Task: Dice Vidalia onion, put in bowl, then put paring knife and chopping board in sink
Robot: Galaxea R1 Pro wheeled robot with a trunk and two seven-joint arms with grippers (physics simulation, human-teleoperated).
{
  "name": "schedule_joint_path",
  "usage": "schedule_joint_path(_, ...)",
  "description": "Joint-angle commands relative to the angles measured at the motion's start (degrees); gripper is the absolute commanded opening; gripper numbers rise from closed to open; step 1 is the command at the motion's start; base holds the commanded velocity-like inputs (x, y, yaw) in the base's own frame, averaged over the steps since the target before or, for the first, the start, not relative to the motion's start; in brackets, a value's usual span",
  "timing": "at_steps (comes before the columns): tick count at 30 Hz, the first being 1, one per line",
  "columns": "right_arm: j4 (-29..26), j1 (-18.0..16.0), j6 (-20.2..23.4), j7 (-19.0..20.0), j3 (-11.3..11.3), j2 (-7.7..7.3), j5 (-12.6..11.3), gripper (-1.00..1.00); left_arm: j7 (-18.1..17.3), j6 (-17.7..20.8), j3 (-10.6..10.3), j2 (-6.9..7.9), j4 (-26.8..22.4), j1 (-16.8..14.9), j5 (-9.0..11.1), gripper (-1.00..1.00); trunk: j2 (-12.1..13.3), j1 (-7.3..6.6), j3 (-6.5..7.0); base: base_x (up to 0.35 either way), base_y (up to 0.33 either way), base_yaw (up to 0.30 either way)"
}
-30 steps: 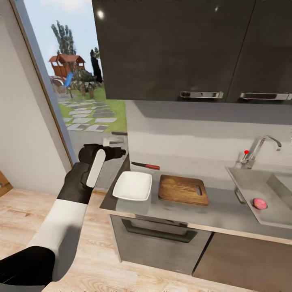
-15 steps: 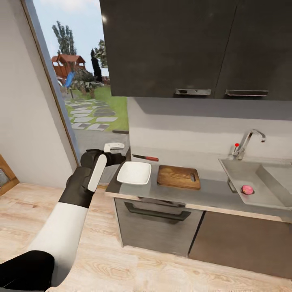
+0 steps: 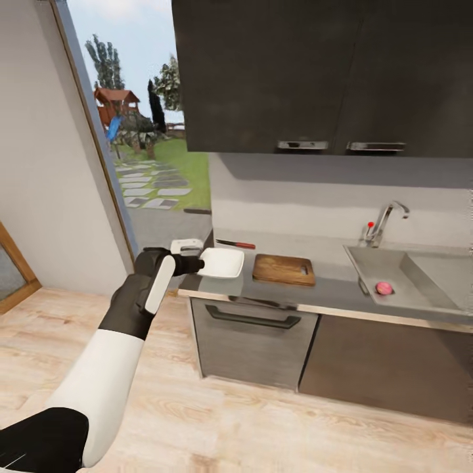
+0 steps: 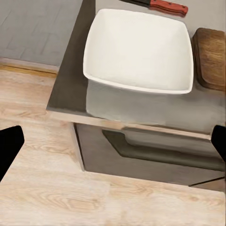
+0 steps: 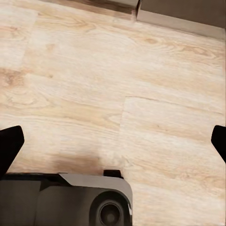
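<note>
The round pinkish Vidalia onion (image 3: pixel 383 288) lay in the matte grey sink (image 3: pixel 420 295) at centre right. Left of it on the smooth worktop (image 3: pixel 328 295) sat the wooden chopping board (image 3: pixel 284 269), red-handled paring knife (image 3: pixel 236 244) and glossy white bowl (image 4: pixel 139 51). Both tools gaped wide, empty: left tool (image 4: pixel 113 141), right tool (image 5: pixel 113 141) over plank floor (image 5: pixel 117 84).

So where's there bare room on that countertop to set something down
The widest bare stretch of countertop lies between the chopping board and the sink. A narrow strip runs along the front edge. The end by the bowl and paring knife is crowded.
</note>
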Motion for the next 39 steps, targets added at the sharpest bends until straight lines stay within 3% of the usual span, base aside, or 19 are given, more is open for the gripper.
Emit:
schedule_joint_path(1,0.02,-0.05,-0.12,-0.41,-0.22,0.03,0.62,1.0,0.58,0.15,-0.05,0.0,0.07,-0.06,0.6,1.0,-0.13,0.0,-0.13,-0.341,0.0,0.0)
schedule_joint_path(10,0.04,-0.05,-0.1,-0.44,-0.31,0.02,0.62,1.0,0.56,-0.46,-0.1,0.0,4.87,1.42,0.44,1.0,-0.13,0.0,-0.13,-0.318,0.0,0.0)
schedule_joint_path(16,0.01,-0.05,-0.08,-0.44,-0.31,0.02,0.56,1.0,0.35,-9.88,-0.14,0.02,11.24,4.88,0.36,1.0,-0.13,0.0,-0.13,-0.055,0.0,0.0)
schedule_joint_path(19,-0.06,-0.05,-0.09,-0.44,-0.31,0.02,0.53,1.0,0.23,-17.02,-0.23,0.11,17.64,7.16,0.34,1.0,-0.13,0.0,-0.13,-0.006,0.0,0.0)
schedule_joint_path(22,-0.1,-0.05,-0.09,-0.44,-0.31,0.02,0.53,1.0,0.19,-20.56,-0.27,0.18,20.45,7.99,0.31,1.0,-0.13,0.0,-0.13,-0.002,0.0,0.0)
schedule_joint_path(23,-0.16,-0.05,-0.09,-0.44,-0.31,0.02,0.53,1.0,0.12,-26.52,-0.3,0.23,25.14,9.1,0.2,1.0,-0.13,0.0,-0.13,0.0,0.0,0.0)
schedule_joint_path(26,-0.22,-0.05,-0.09,-0.44,-0.31,0.02,0.53,1.0,0.01,-33.7,-0.36,0.28,31.27,9.94,0.12,1.0,-0.13,0.0,-0.13,0.0,0.0,0.0)
schedule_joint_path(29,-0.29,-0.05,-0.09,-0.49,-0.37,-0.06,0.53,1.0,-0.13,-44.42,-0.56,0.28,41.56,10.55,0.09,1.0,-0.13,0.0,-0.13,0.0,0.0,0.0)
schedule_joint_path(31,-0.31,-0.05,-0.09,-0.51,-0.38,-0.24,0.53,1.0,-0.28,-48.75,-1.04,0.28,46.13,10.69,0.08,1.0,-0.13,0.0,-0.13,0.0,0.0,0.0)
schedule_joint_path(32,-0.35,-0.05,-0.11,-0.52,-0.39,-0.92,0.53,1.0,-0.96,-57.21,-3.33,0.12,54.81,10.86,0.07,1.0,-0.13,0.0,-0.13,0.0,0.0,0.0)
schedule_joint_path(35,-0.43,-0.05,-0.16,-0.53,-0.4,-1.62,0.52,1.0,-1.71,-69.67,-8.24,-0.39,65.42,11.88,0.12,1.0,-0.13,0.0,-0.13,0.0,0.0,0.0)
schedule_joint_path(39,-0.48,-0.05,-0.18,-0.53,-0.4,-1.84,0.46,1.0,-1.97,-82.48,-9.98,-0.28,69.29,15.44,0.27,1.0,-0.13,0.0,-0.13,0.0,0.0,0.0)
